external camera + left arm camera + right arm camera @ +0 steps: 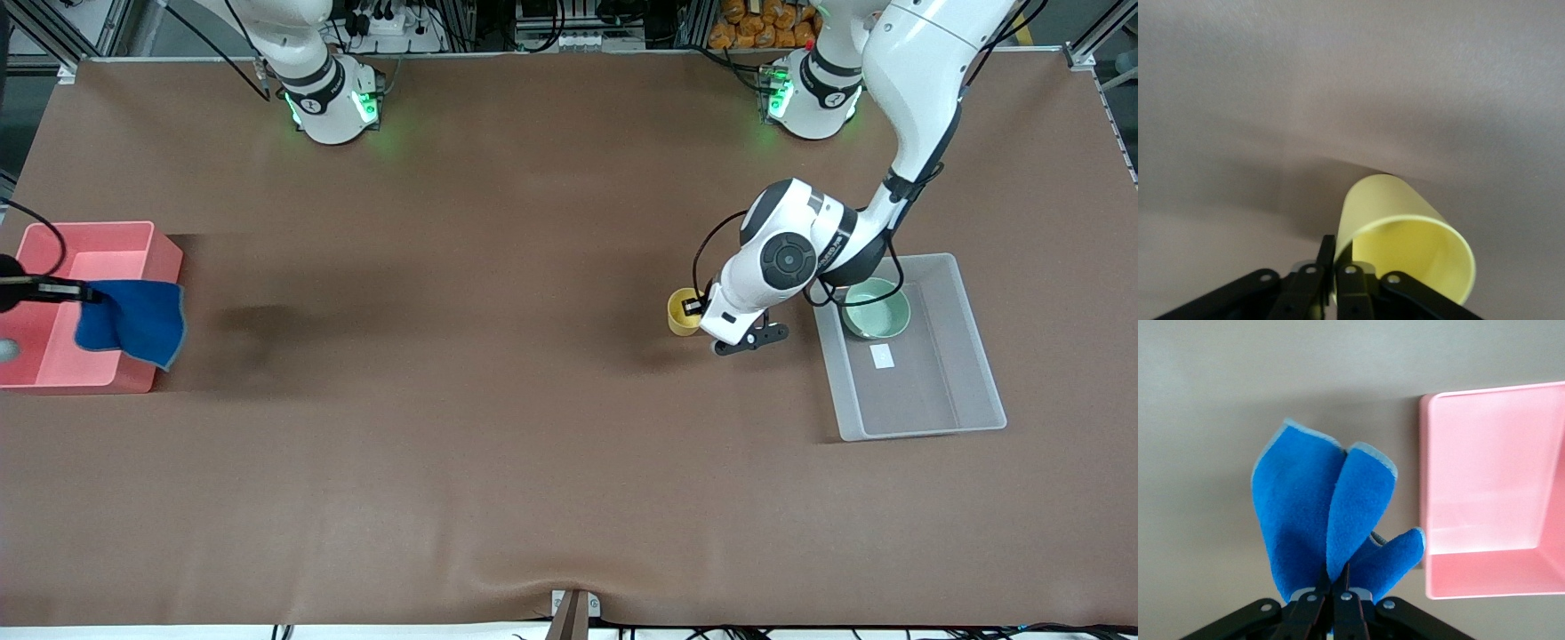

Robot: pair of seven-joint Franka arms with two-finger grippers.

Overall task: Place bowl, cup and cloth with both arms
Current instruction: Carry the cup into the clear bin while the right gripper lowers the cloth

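The yellow cup (683, 313) is beside the clear tray (969, 356), toward the right arm's end of it. My left gripper (697, 308) is shut on the cup's wall, one finger inside and one outside; the left wrist view shows the cup (1405, 233) pinched at my left gripper (1335, 261). I cannot tell whether the cup touches the table. The mint-green bowl (877, 309) sits in the clear tray. My right gripper (84, 292) is shut on the blue cloth (133, 322), which hangs beside the pink bin (133, 240). The right wrist view shows the cloth (1311, 513) held by my right gripper (1336, 585).
The pink bin (1485, 487) stands at the right arm's end of the table. A small white label (882, 356) lies in the clear tray. The brown table mat (498, 400) has a ripple at its near edge, by a metal bracket (573, 613).
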